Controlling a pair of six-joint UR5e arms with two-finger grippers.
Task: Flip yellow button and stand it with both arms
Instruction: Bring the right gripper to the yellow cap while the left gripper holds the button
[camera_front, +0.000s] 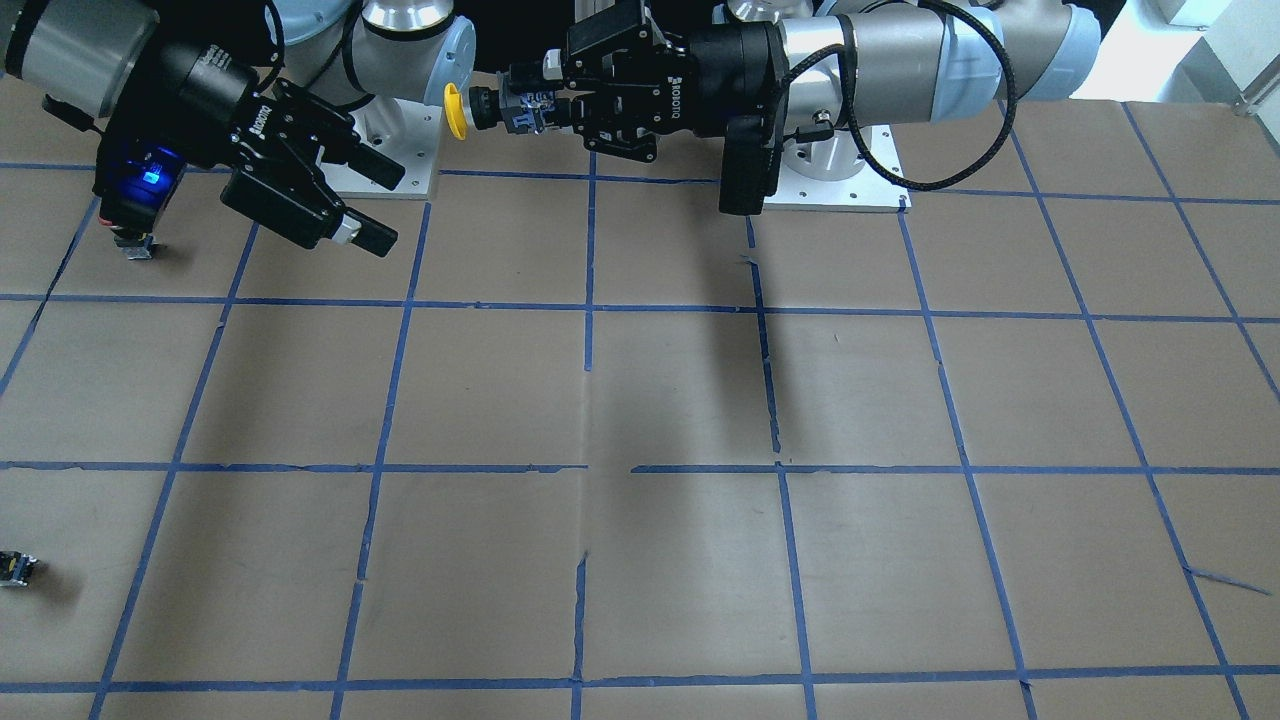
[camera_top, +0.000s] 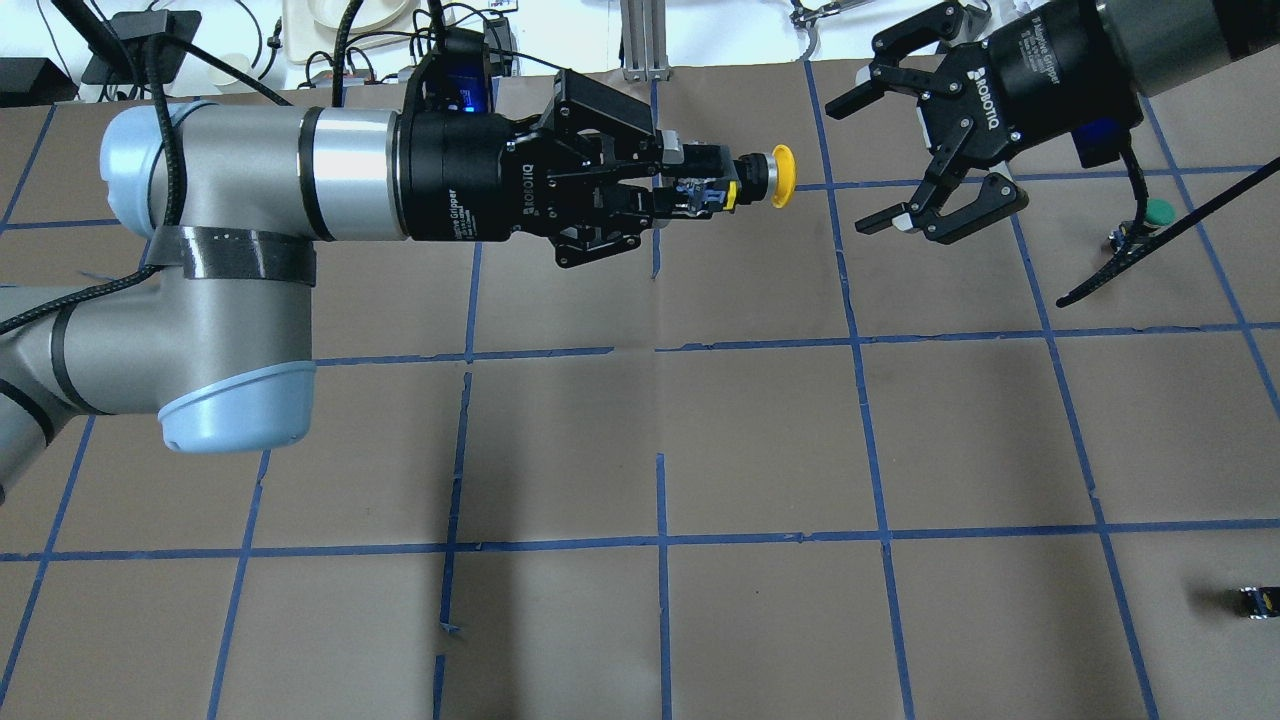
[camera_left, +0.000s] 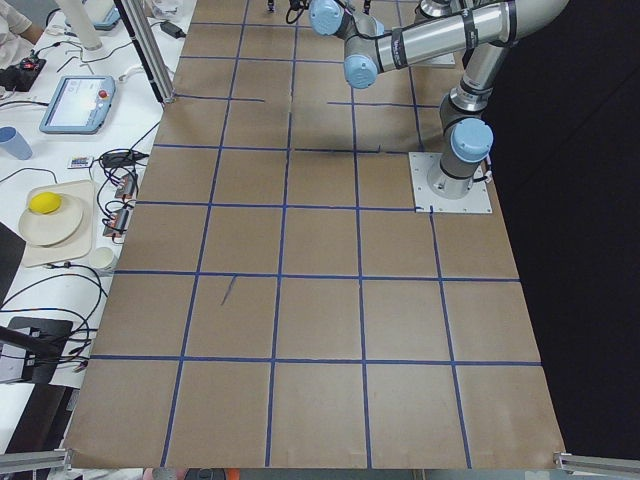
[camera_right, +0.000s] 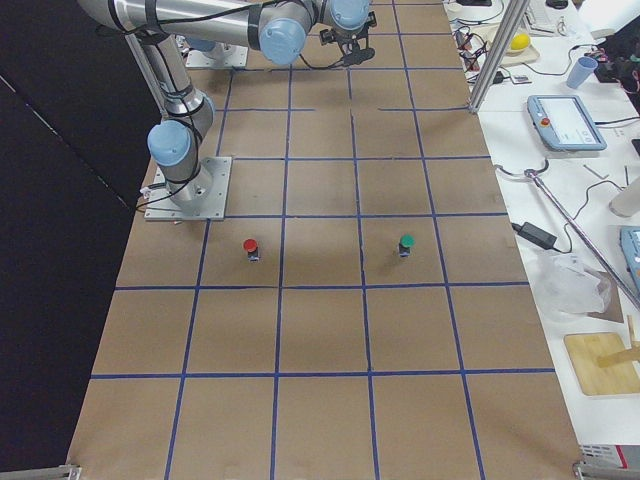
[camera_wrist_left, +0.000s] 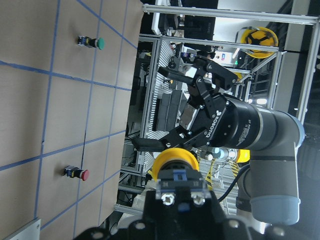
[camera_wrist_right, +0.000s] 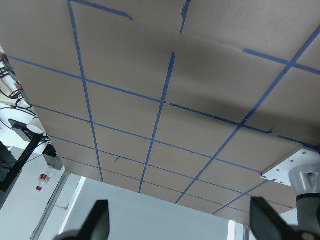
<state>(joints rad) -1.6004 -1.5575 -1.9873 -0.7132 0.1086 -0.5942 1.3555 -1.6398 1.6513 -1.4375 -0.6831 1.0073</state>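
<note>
1. The yellow button (camera_top: 781, 176): its black body is partly covered by the left gripper (camera_top: 703, 184) clamped on it. The left wrist view shows the cap's rim and part of the body.
2. The right gripper (camera_top: 850, 168), spread wide: its wrist view cuts off all but two fingertips (camera_wrist_right: 98, 220).
3. A green-capped button (camera_top: 1157, 212) toward the table's right edge is crossed by a black cable (camera_top: 1100, 275).
4. A small dark object (camera_top: 1258, 601) by that edge is too small to identify.
5. In both side views the grippers are too small to judge.
</note>
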